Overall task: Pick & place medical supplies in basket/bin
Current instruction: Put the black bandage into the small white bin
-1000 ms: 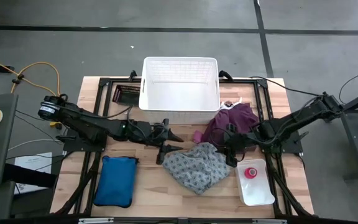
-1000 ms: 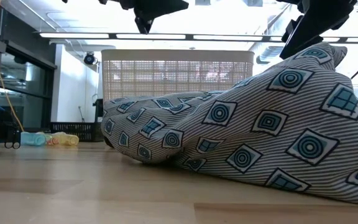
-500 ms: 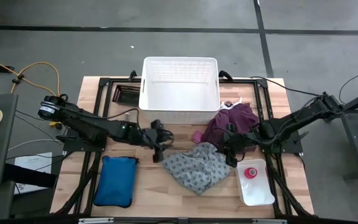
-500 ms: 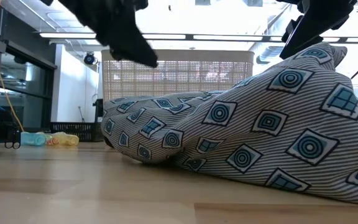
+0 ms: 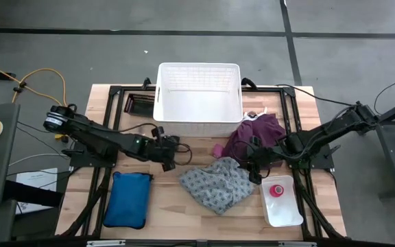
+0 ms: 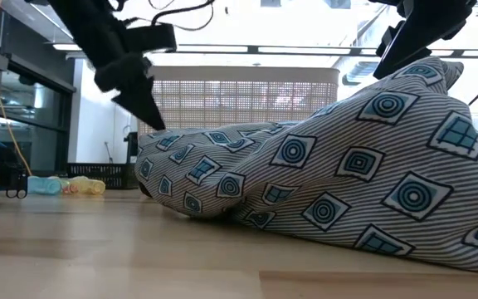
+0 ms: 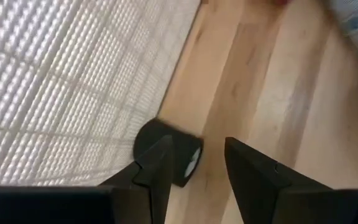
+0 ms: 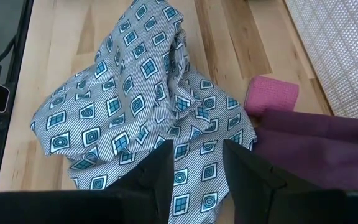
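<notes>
The small black block [image 7: 166, 158] is seen lower centre, beside the basket [image 7: 55, 93], just ahead of the left gripper [image 7: 194, 163], whose narrowly parted jaws are lined up on it.

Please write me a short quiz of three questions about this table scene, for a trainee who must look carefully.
1. True or false: the pink tape roll lies in the white basket.
2. The right claw hovers over: A the grey patterned cloth; B bare wood; C the basket.
3. Fill in: the left claw has its fingers ____.
Key: 1 false, it lies in the small white tray; 2 A; 3 open.
</notes>
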Robot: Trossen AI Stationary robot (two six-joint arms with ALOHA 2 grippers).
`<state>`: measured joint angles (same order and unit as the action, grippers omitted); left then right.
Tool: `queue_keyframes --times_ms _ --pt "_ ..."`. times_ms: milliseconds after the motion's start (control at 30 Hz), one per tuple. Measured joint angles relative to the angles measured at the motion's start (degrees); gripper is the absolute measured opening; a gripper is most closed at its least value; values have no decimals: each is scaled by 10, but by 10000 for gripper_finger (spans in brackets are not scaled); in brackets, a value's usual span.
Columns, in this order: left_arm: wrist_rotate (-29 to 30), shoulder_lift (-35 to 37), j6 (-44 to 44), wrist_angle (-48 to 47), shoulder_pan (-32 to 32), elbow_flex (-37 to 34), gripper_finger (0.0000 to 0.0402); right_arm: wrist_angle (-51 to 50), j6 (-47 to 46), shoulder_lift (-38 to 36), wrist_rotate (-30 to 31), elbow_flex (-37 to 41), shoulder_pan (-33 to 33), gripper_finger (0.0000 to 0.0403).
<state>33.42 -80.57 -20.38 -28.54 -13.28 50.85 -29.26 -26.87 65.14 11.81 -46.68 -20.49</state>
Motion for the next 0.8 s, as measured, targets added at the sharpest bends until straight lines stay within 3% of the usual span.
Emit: queue_keyframes --times_ms 300,567,800 --pt "35 -66 2 3 -12 0 138 5 0 0 -2 0 0 125" --pt "131 -105 20 3 -58 0 138 13 0 0 -2 0 0 125" --pt "137 -130 25 2 -62 0 138 17 0 0 -2 0 0 125"
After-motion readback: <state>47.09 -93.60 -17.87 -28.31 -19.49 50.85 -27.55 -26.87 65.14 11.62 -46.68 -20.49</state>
